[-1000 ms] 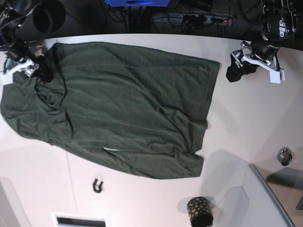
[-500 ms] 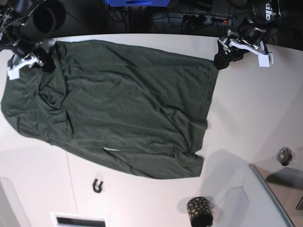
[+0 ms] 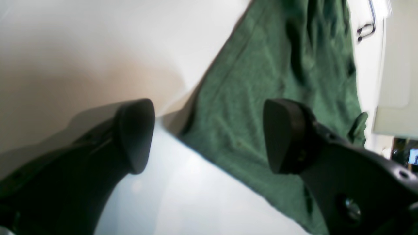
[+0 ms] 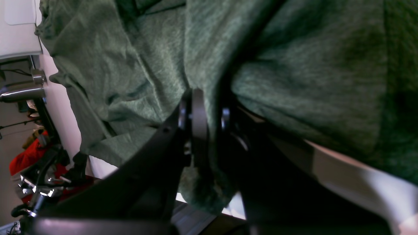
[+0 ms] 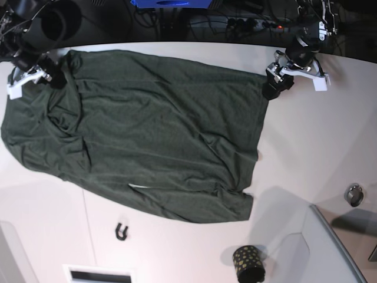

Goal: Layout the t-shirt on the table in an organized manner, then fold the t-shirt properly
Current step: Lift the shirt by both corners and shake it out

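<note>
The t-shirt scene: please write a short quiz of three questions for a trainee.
1. True or false: the right hand is shut on the t-shirt.
2. Which hand is open beside the shirt's corner? A) the left hand B) the right hand C) both
3. Fill in: near the table edge closest to the base camera stands a black ____ with gold dots.

Key
1. True.
2. A.
3. cup.
</note>
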